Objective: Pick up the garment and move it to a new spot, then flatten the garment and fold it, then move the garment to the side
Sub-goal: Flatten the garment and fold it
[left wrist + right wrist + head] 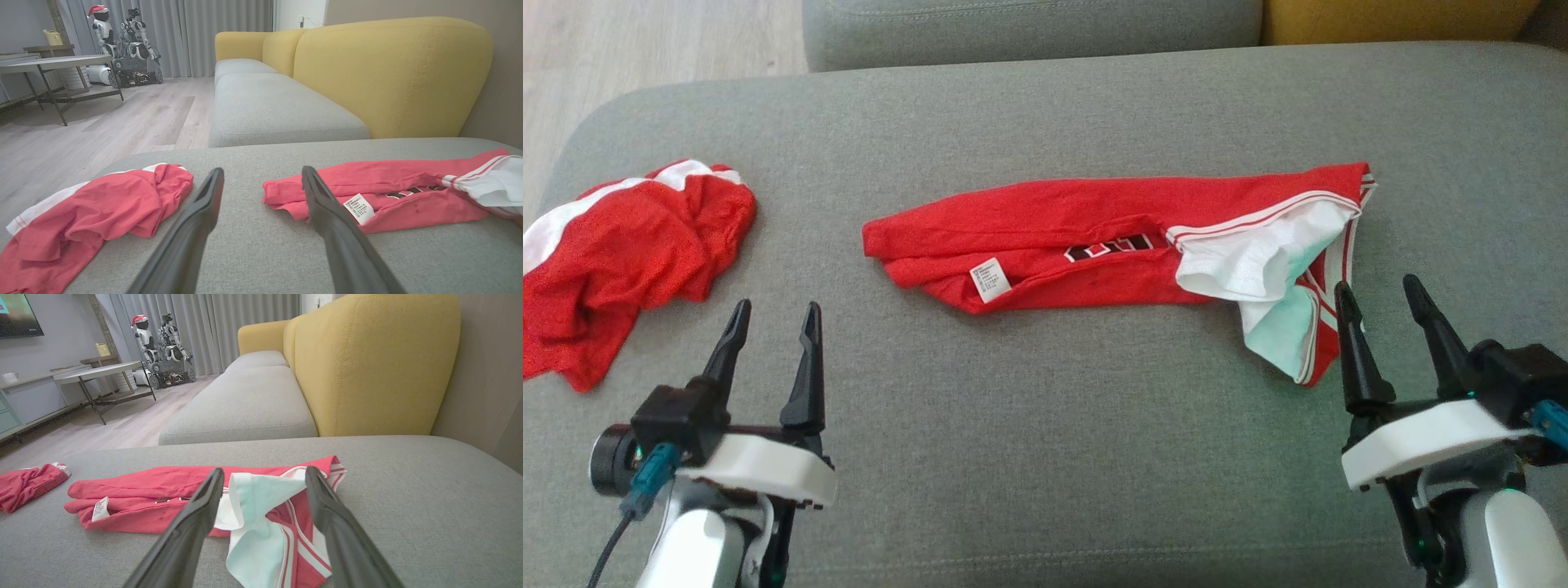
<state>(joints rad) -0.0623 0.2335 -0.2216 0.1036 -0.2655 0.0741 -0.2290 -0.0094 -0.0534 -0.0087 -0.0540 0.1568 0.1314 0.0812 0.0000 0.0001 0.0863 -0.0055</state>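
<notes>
The long red jersey-knit garment (1078,237) lies in the middle of the grey woven-fabric sofa cushion (1045,474). It is folded lengthwise into a narrow band, between the two grippers and touched by neither. The left gripper (776,309) hovers near its plain end, its dark fingers (806,367) spread apart and holding nothing. The right gripper (1377,284) sits just beside the trimmed end, fingers likewise spread and empty.

The likeliest failure is a pinch that takes only the top layer. The band is several layers of thin cloth, and a shallow grip would let the lower ones peel away and undo the fold as it lifts. At the right end a loose white lining (1241,261) spills out toward the right gripper, so the fingers could catch that flap alone and drag the piece askew. An uneven lift by the two arms would twist the band. A careless move leftward could land it on the crumpled red-and-white garment (629,253), which lies well apart at the cushion's left edge.

The red cloth looks soft, matt and limp, with rounded fold edges. Red-and-white striped trim (1258,219) borders the opening, and a small white care label (990,279) sits on the near fold. Dark lettering is partly tucked into the fold and unreadable. The lining may be a mesh, though it is too blurred to say. The cushion is tightly woven, firm and gently domed, so low fingers might scrape it.
</notes>
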